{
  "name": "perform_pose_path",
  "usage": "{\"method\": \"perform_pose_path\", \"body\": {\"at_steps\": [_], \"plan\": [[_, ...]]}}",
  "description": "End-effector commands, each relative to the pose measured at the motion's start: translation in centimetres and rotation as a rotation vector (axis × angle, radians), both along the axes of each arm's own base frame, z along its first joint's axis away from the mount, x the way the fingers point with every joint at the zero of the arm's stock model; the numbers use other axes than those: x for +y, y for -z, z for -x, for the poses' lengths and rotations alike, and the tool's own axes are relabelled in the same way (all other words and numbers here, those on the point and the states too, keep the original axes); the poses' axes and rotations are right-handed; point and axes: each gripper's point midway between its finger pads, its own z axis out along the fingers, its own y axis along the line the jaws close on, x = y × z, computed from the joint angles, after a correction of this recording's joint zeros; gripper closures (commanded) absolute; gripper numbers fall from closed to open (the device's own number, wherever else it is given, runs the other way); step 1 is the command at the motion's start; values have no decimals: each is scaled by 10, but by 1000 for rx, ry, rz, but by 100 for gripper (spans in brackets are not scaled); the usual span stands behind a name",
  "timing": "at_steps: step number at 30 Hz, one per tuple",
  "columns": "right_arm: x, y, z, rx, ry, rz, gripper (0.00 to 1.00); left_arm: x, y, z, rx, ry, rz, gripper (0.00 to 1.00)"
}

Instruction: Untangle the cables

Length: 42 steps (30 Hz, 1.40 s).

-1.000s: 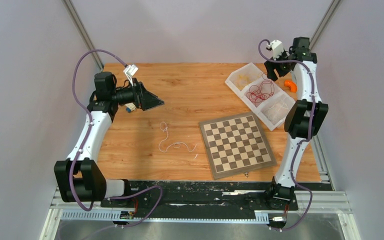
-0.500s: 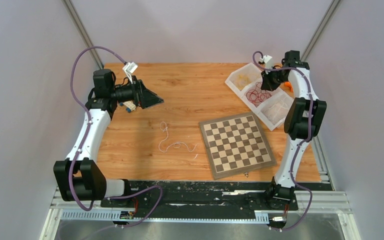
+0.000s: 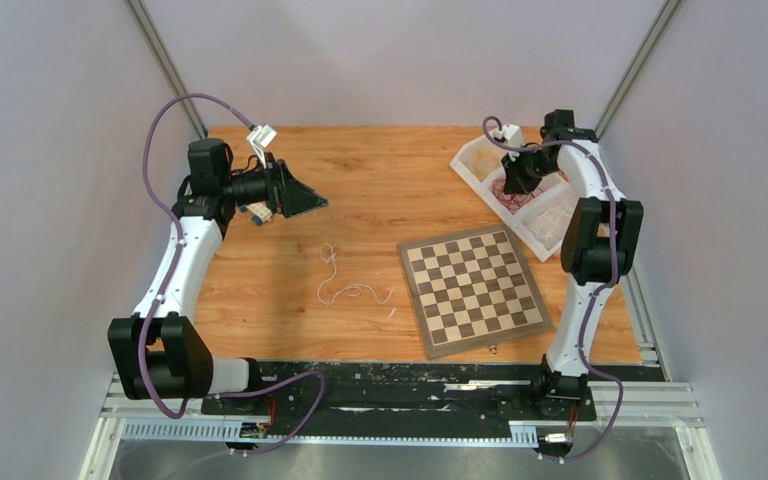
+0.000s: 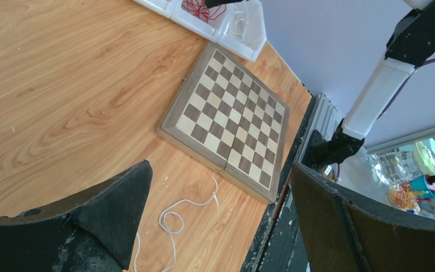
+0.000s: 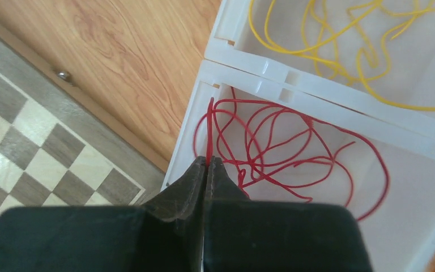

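A loose white cable (image 3: pixel 345 290) lies in loops on the wooden table left of the chessboard (image 3: pixel 475 290), and it also shows in the left wrist view (image 4: pixel 173 218). Tangled red cables (image 5: pixel 294 147) fill the middle compartment of a white tray (image 5: pixel 272 73). Yellow cables (image 5: pixel 340 39) lie in the compartment beyond. My right gripper (image 5: pixel 208 160) is shut on one red strand at the compartment's near corner; from above it (image 3: pixel 516 180) hangs over the tray. My left gripper (image 4: pixel 221 165) is open and holds nothing, raised above the table's left side (image 3: pixel 305 203).
The tray (image 3: pixel 457 165) sits at the back right, with more white wire in its third compartment (image 3: pixel 558 215). The chessboard (image 4: pixel 232 122) lies between the tray and the front edge. A black rail runs along the near edge (image 3: pixel 400 375).
The right arm swung left and down from beside the tray onto the red compartment, and its jaws closed on a red strand. The left arm barely moved.
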Motion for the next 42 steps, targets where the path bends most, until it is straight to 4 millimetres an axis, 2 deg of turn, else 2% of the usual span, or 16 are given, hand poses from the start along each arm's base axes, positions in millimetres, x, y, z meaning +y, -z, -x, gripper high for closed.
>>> {"method": "perform_pose_path", "body": {"at_steps": [1, 8, 12, 16, 21, 24, 27, 30, 32, 35, 37, 42], "plan": [[-18, 35, -12, 59, 55, 88, 100, -1, -10, 2, -49, 17, -9, 0], [-49, 56, -48, 13, 228, 237, 100, 0, -8, 1, -44, -3, -19, 0], [-48, 52, -54, -29, 241, 274, 99, 1, -4, 0, -36, -17, -26, 0], [-35, 28, -51, -66, 218, 235, 82, 3, -1, -2, -39, -28, -37, 0], [-34, -20, -39, -130, 210, 240, 53, 8, 7, -6, -45, -62, -82, 0], [-34, -47, -23, -152, 195, 252, 40, 17, 25, -7, -11, -109, -151, 0], [-26, -66, 2, -135, 157, 226, 29, 37, 52, -13, 28, -176, -259, 0], [-4, -74, 33, -75, 109, 140, 25, 52, 83, -8, 103, -203, -364, 0], [21, -79, 53, -46, 64, 64, 24, 56, 103, 0, 171, -204, -398, 0], [79, -76, 84, 2, -69, -34, 21, 56, 135, 17, 296, -188, -408, 3], [117, -66, 103, 43, -152, -77, 21, 52, 151, 28, 370, -166, -392, 7], [193, -39, 141, 172, -286, -173, 22, 44, 187, 49, 518, -85, -372, 20]]}}
